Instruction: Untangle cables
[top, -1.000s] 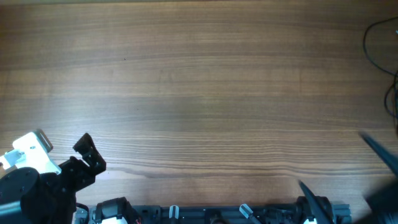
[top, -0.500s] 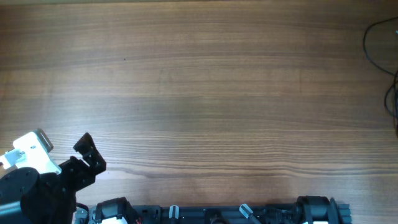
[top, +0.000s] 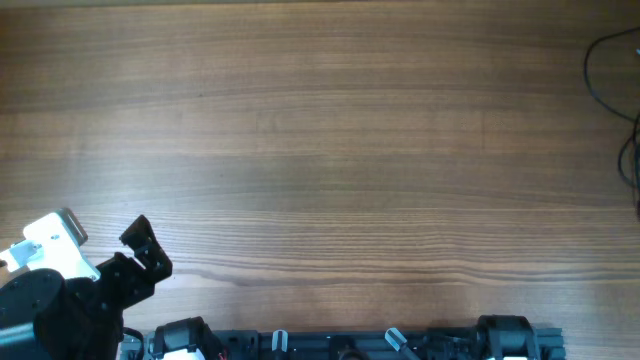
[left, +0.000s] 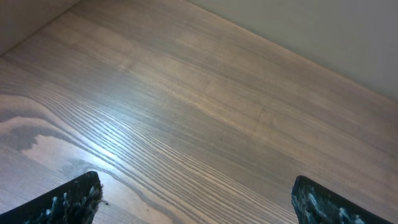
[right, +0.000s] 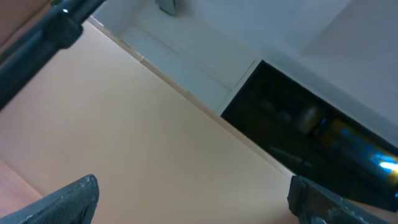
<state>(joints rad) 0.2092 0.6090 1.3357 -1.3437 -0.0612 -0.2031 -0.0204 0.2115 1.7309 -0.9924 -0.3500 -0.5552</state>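
Observation:
The cables (top: 588, 68) are thin black cords in loose loops at the table's far right edge in the overhead view, partly cut off by the frame. My left gripper (top: 146, 246) is held high at the front left, far from them. In the left wrist view its jaws (left: 196, 202) are wide apart with only bare wood between them. My right gripper (right: 196, 200) is out of the overhead view. Its wrist view shows the jaws wide apart and empty, facing a beige surface. No cable shows in either wrist view.
The wooden table (top: 330, 150) fills the overhead view. The arm bases (top: 350, 342) run along the front edge. The right wrist view shows a dark opening (right: 311, 130) and a black bar (right: 43, 43) at the upper left.
The right arm, seen at the front right corner one second ago, has left the overhead view. The left arm has barely moved. The cables lie as before.

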